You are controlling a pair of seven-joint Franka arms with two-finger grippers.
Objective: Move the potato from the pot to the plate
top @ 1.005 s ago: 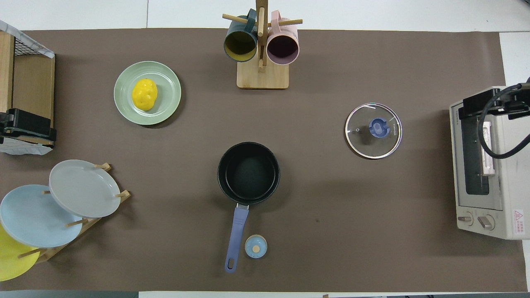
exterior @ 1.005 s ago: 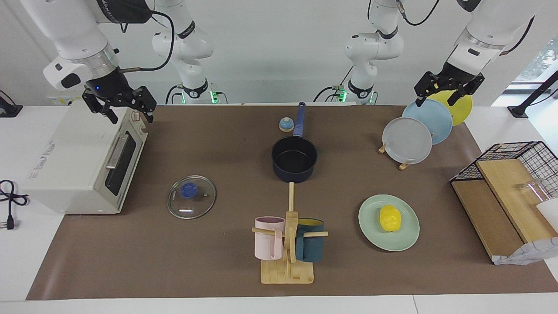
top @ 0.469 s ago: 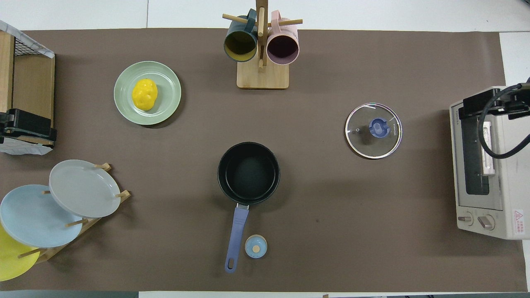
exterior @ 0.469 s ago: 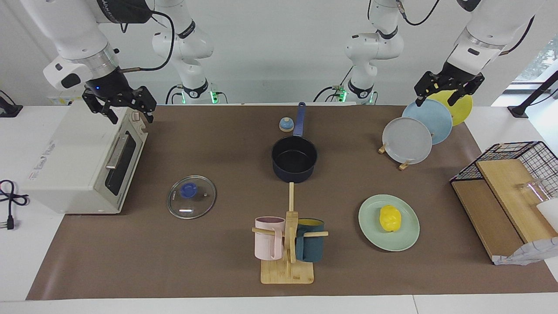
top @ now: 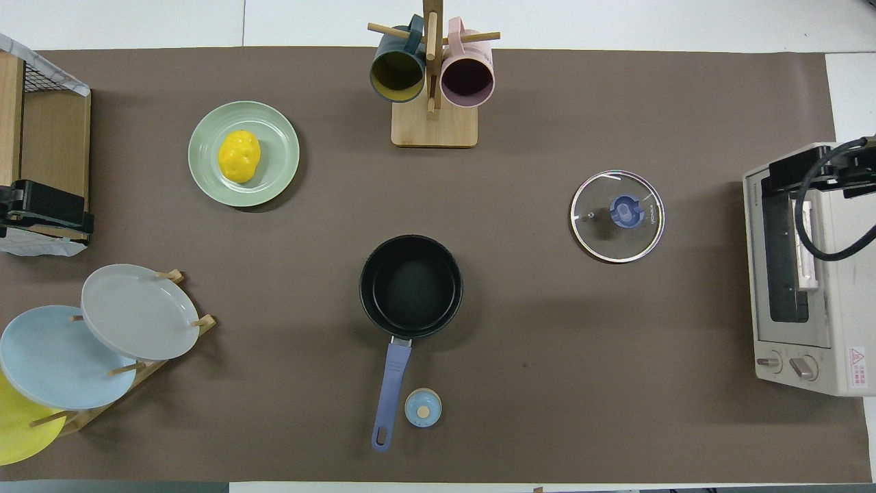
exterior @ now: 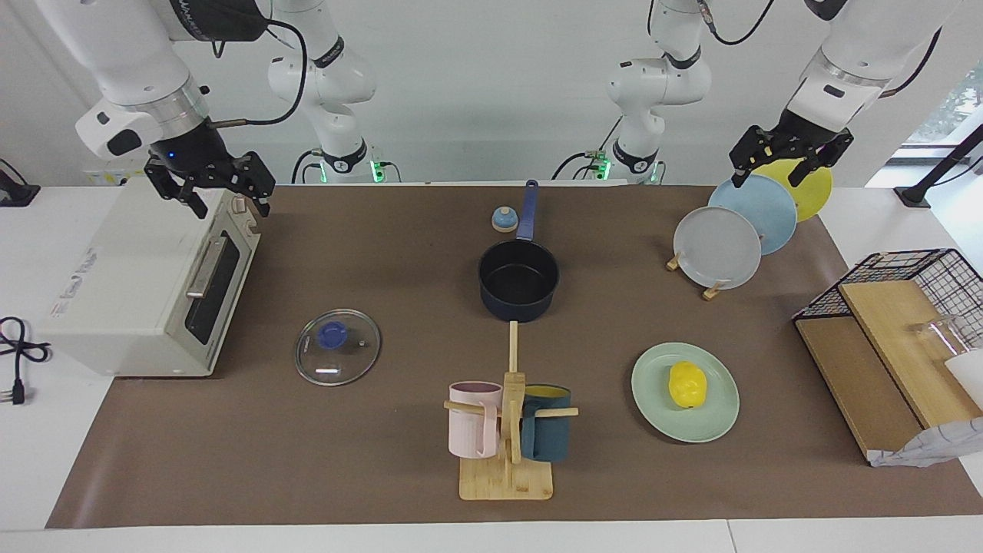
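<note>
Bright, even indoor light, both views sharp.
Soft short shadows lie under objects; a small glare streak marks the glass lid (exterior: 338, 347).

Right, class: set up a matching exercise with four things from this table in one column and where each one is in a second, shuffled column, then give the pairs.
Things:
1. potato
2. pot
3. lid
4. pink mug

Places:
A. hanging on the wooden mug stand
B. on the green plate
C. flat on the mat in front of the oven
D. mid-table, empty, handle toward the robots

Pairs: 1-B, 2-D, 3-C, 4-A
</note>
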